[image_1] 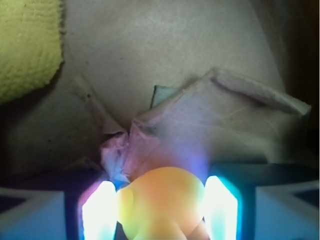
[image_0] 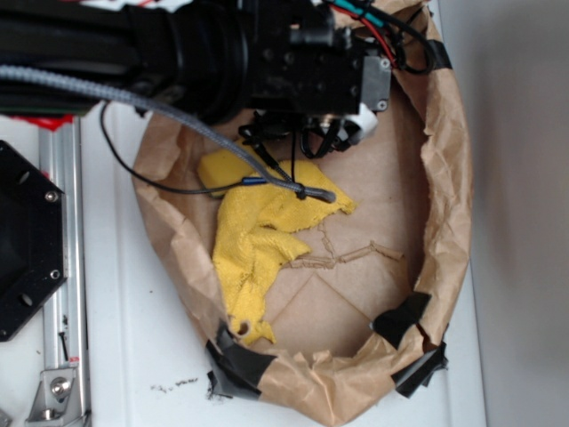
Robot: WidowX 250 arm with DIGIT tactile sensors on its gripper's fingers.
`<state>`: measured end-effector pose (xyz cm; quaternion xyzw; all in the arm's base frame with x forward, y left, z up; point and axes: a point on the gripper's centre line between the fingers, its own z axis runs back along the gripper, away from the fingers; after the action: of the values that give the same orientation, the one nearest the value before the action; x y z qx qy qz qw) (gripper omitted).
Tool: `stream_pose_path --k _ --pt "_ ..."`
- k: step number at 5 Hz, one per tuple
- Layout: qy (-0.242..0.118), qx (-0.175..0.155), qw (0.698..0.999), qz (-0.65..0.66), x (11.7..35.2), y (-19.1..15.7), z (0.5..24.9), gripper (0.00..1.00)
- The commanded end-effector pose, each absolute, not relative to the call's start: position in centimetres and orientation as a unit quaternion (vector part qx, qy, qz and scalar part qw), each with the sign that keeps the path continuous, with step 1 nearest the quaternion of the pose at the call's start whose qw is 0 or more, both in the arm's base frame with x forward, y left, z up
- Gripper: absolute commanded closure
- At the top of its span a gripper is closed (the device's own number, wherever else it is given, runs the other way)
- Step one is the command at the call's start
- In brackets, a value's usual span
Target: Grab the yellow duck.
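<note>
Wrist view: yellow duck (image_1: 162, 202) sits between the two gripper (image_1: 161, 210) fingers, smooth rounded glossy body, orange-yellow under glare; bright washed-out finger pads (image_1: 99, 212) touch it on both sides, so the jaws are pinching the duck; beak not clear in this view. Behind it, creased brown paper (image_1: 220, 120) folded into ridges, matte and wrinkled; yellow terry cloth (image_1: 27, 45) at upper left, looped nubby texture. Exterior view: black arm (image_0: 178, 44) comes in from the left over a shallow crumpled brown paper basin (image_0: 449, 178), rim held with black tape (image_0: 400, 320); cloth lies rumpled and loose on the basin floor beside a flat yellow sponge wedge (image_0: 222, 169); grey cable (image_0: 178, 116) drapes across the cloth; duck hidden under the wrist here; white tabletop (image_0: 133, 356) around the basin, metal rail (image_0: 62, 267) at left.
</note>
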<state>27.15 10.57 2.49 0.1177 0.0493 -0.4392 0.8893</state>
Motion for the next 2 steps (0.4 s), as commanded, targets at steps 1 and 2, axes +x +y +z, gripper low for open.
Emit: stream_pose_path --k 1,2 --pt "-0.012 0.098 0.940 -0.327 28.7 5.3 11.8 1.00" --pt "-0.012 0.100 0.957 -0.273 29.3 4.6 13.2 1.00"
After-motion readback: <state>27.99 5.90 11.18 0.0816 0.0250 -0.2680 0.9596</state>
